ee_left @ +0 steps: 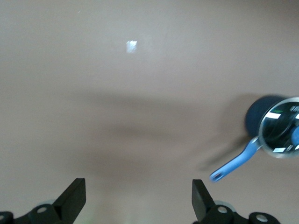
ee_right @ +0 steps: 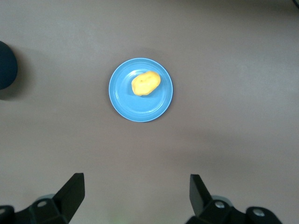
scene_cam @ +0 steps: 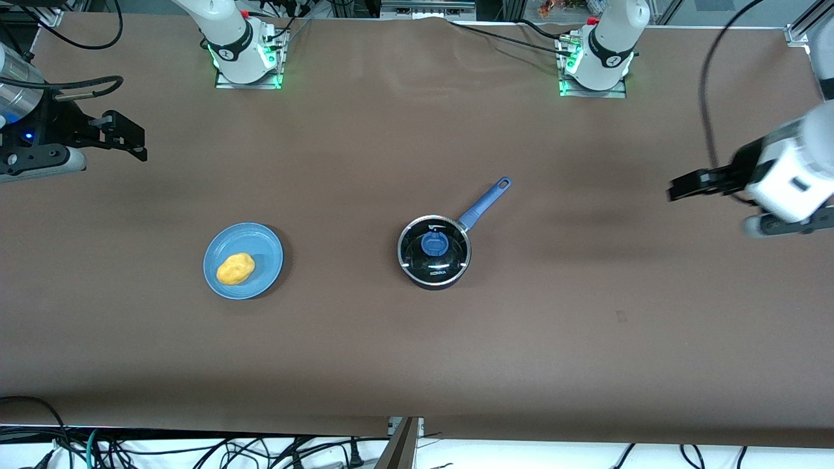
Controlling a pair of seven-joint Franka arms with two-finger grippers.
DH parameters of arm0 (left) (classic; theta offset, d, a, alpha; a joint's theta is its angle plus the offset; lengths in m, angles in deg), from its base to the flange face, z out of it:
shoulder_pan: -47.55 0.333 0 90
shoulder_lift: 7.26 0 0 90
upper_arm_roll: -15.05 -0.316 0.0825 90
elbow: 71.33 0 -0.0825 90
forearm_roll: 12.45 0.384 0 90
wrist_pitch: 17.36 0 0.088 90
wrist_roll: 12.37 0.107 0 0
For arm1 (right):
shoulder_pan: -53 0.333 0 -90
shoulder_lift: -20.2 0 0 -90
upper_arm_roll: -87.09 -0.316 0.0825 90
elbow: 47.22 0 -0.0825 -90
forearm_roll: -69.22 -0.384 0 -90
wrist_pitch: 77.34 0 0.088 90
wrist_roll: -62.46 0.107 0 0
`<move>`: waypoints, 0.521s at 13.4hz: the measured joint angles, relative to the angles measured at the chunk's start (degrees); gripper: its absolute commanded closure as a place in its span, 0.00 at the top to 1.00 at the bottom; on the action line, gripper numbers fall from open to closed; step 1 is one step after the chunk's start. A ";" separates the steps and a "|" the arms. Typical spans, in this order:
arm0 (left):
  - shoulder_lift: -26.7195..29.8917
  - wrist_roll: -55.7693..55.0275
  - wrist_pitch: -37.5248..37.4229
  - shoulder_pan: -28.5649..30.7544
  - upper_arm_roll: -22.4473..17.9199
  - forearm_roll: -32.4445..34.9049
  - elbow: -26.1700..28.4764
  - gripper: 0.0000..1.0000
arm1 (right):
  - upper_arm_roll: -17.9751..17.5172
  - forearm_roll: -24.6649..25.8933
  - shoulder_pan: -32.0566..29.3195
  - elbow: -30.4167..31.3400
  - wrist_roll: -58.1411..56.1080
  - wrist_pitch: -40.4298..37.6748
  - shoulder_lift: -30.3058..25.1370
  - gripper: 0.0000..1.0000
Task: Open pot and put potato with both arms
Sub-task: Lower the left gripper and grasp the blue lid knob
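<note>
The left gripper (scene_cam: 677, 187) hangs over bare table at the left arm's end, its 2 fingers (ee_left: 72, 198) spread wide apart and holding nothing. The right gripper (scene_cam: 133, 140) hangs over bare table at the right arm's end, its fingers (ee_right: 70, 191) likewise spread and empty.

The pot (scene_cam: 434, 251) stands near the middle of the table with its glass lid (scene_cam: 434, 245) on, blue knob up, and its handle (scene_cam: 485, 203) angled away from the front camera toward the left arm's end. The potato (scene_cam: 235, 268) lies on a blue plate (scene_cam: 267, 251), well apart from the pot toward the right arm's end.
</note>
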 measured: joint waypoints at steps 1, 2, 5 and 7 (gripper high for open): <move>-0.82 -5.76 1.78 -3.24 0.19 -0.01 0.08 1.00 | 0.00 0.00 0.00 0.00 0.00 0.00 0.00 0.99; -1.80 -11.23 2.95 -6.46 0.30 -0.01 0.16 1.00 | -0.01 0.00 0.00 0.00 0.00 0.00 0.00 1.00; -5.69 -23.18 8.62 -14.80 0.42 -0.01 0.35 1.00 | -0.01 0.00 0.00 0.00 0.00 0.00 0.00 0.99; -8.86 -26.47 13.56 -18.47 0.44 -0.01 0.48 1.00 | -0.01 0.01 0.00 0.00 0.00 0.00 0.00 0.99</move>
